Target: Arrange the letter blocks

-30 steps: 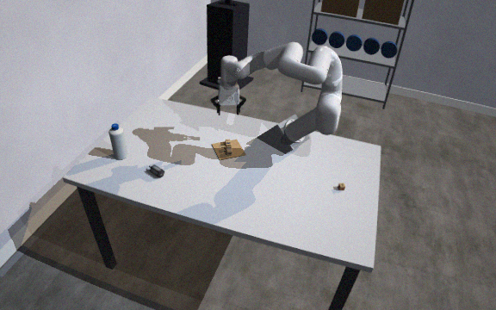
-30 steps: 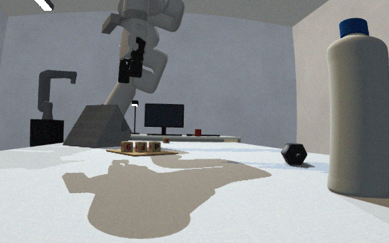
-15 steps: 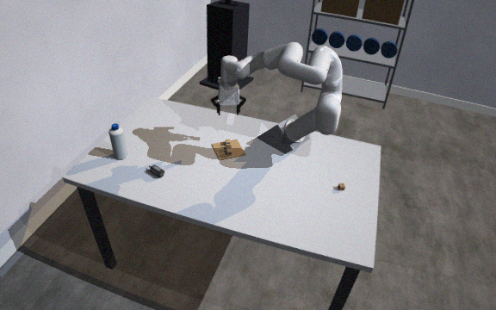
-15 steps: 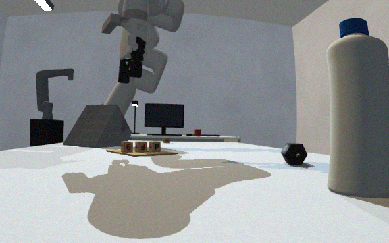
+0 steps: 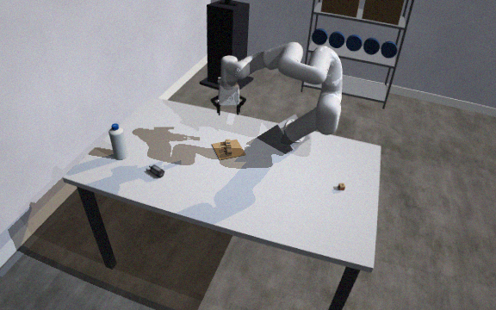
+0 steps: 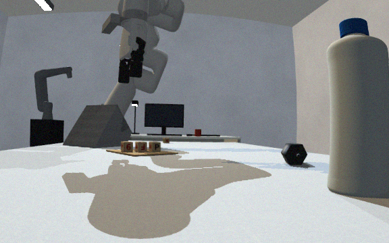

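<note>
Three small wooden blocks (image 5: 227, 147) (image 6: 140, 146) with red marks stand close together in a row on the tan mat (image 5: 235, 153) (image 6: 167, 152) near the middle of the white table (image 5: 274, 202). A fourth wooden block (image 5: 341, 186) (image 6: 166, 140) lies alone on the table, far from the mat, near the table's right edge. My gripper (image 5: 228, 111) (image 6: 131, 69) is open and empty, raised high above the mat, well clear of it.
A white bottle with a blue cap (image 5: 118, 141) (image 6: 360, 108) stands near the table's left end. A small black object (image 5: 156, 170) (image 6: 294, 154) lies near it. The arm's dark base (image 5: 275, 139) (image 6: 96, 126) sits at the table's far edge.
</note>
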Controlling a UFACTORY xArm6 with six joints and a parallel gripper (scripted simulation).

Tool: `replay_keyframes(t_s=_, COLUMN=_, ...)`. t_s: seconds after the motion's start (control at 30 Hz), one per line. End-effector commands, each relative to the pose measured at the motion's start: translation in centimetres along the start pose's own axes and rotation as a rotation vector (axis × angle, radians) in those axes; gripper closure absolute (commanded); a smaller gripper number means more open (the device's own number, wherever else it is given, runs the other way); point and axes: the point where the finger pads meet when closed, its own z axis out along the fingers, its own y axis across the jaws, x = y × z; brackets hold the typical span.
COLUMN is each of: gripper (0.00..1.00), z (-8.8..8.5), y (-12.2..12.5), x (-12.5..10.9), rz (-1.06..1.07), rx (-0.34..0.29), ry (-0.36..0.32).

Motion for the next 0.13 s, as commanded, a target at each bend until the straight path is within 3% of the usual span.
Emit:
replay_keyframes(t_s=0.0, gripper=0.0, z=-0.21, y=-0.14, x=0.03, rz=-0.001, rx=0.005, ry=0.002)
replay_keyframes(t_s=0.1, gripper=0.0, z=-0.21, y=-0.14, x=0.03, rz=-0.001, rx=0.005, ry=0.002)
